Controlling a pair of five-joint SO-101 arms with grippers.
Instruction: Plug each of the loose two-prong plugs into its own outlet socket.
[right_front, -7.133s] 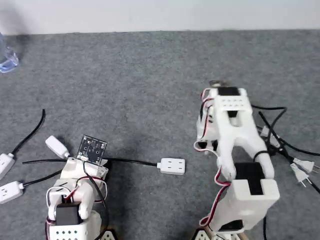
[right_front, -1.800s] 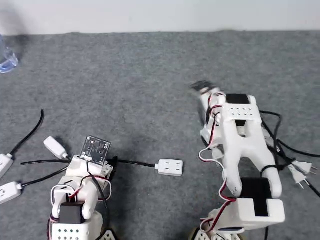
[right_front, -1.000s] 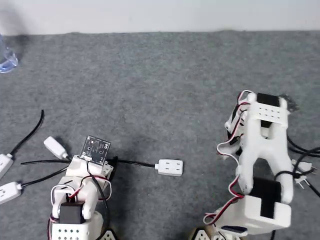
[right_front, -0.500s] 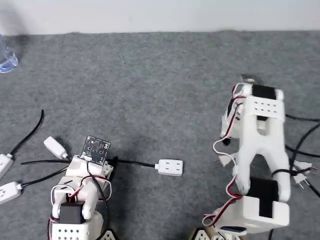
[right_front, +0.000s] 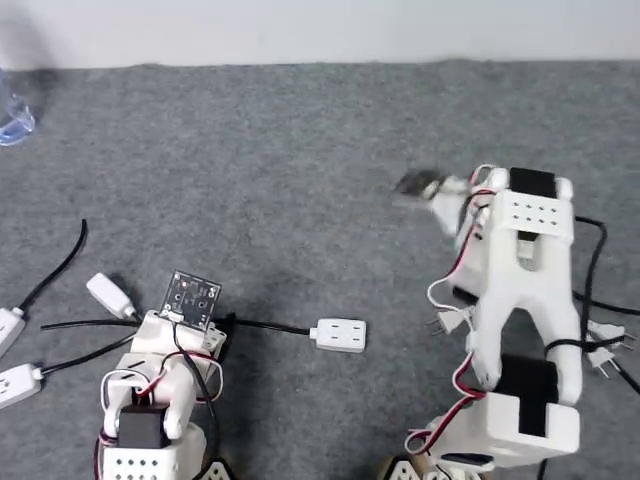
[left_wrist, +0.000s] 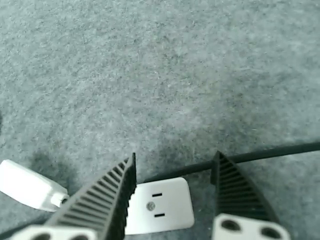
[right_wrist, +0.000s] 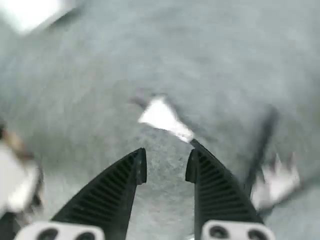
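My left gripper (left_wrist: 175, 157) is open low over the grey carpet, with a white outlet socket (left_wrist: 159, 207) lying face up between its fingers and a black cord (left_wrist: 265, 154) beside it. Another white outlet socket (right_front: 340, 333) lies mid-floor on a black cord. My right gripper (right_front: 420, 186) hangs blurred above the carpet, left of its arm; its fingers (right_wrist: 131, 172) stand apart with nothing between them (right_wrist: 166, 165). A two-prong plug (right_front: 446, 322) lies by the right arm's base. Two more plugs (right_front: 606, 350) lie at the far right.
Further white outlet ends (right_front: 110, 292) (right_front: 20, 380) and black cords trail along the left edge. Black cables (right_front: 590, 260) loop around the right arm. A clear bottle (right_front: 12, 110) stands at the back left by the white wall.
The right arm has turned its gripper and moved it a little to the right, uncovering a plug by its base. The left arm and the outlets have not moved.
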